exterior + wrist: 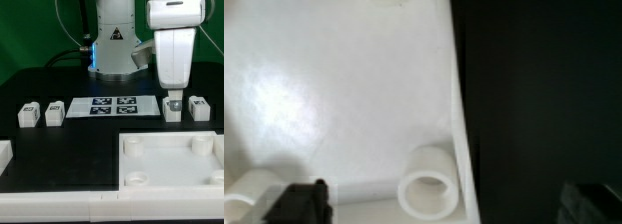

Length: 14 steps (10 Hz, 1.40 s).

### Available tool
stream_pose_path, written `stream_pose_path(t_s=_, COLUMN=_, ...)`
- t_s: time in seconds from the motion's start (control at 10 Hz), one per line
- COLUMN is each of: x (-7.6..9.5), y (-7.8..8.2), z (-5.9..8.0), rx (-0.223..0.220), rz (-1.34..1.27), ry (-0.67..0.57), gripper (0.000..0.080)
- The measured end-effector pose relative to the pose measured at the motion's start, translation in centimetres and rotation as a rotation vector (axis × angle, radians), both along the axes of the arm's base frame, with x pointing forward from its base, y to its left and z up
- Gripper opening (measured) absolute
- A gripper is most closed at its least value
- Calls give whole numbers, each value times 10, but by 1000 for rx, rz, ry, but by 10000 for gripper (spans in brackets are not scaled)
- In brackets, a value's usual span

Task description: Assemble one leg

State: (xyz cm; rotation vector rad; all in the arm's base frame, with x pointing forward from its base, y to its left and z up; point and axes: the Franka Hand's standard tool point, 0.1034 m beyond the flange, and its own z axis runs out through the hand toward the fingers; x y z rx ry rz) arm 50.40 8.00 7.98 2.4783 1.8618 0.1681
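Four small white legs with tags stand in a row on the black table. Two are at the exterior view's left [28, 115] [53, 112], and two at its right [173, 110] [198, 108]. My gripper [173, 97] hangs nearer the exterior camera than the inner right leg, with its tips well above the white panel's edge. In the wrist view the gripper [446, 205] is open, with the dark fingers [299, 202] far apart and nothing between them. No leg shows in that view. It shows the white panel [331, 90] and two round corner sockets [432, 182].
The large white panel [165, 172] with round corner sockets lies in front of the right legs. The marker board [113, 105] lies between the two pairs of legs. A white block [5, 153] sits at the left edge, and a white rim [60, 207] runs along the front. The robot base [113, 45] stands behind.
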Motion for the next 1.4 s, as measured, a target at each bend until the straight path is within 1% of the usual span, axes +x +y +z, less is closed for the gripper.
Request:
stream_pose_path(t_s=0.1, x=0, y=0, z=-3, rx=8, rz=-70, ry=6, gripper=649)
stream_pose_path(t_s=0.3, x=-1, y=5, z=-2, rx=38, rz=-317, ry=17, gripper=649)
stream_pose_path(t_s=0.4, x=-11, y=23, z=-4, rx=58, rz=-498, ry=35, gripper=649)
stream_pose_path(t_s=0.5, x=-20, y=48, z=-5, rx=71, rz=-648, ry=58, gripper=649)
stream_pose_path(t_s=0.6, x=-25, y=66, z=-3, rx=88, rz=-758, ry=67, gripper=649)
stream_pose_path(t_s=0.7, x=-27, y=77, z=2, rx=115, rz=-902, ry=72, gripper=649)
stream_pose_path(t_s=0.8, x=-28, y=78, z=1, rx=124, rz=-952, ry=82, gripper=649)
stream_pose_path(t_s=1.0, x=-28, y=78, z=1, rx=124, rz=-950, ry=83, gripper=649)
stream_pose_path(t_s=1.1, x=-31, y=79, z=-1, rx=127, rz=-991, ry=88, gripper=649)
stream_pose_path(t_s=1.2, x=-49, y=84, z=-8, rx=124, rz=-1057, ry=102, gripper=649)
stream_pose_path(t_s=1.3, x=-64, y=89, z=-13, rx=115, rz=-1063, ry=110, gripper=649)
stream_pose_path(t_s=1.4, x=-66, y=90, z=-15, rx=135, rz=-1099, ry=107, gripper=649)
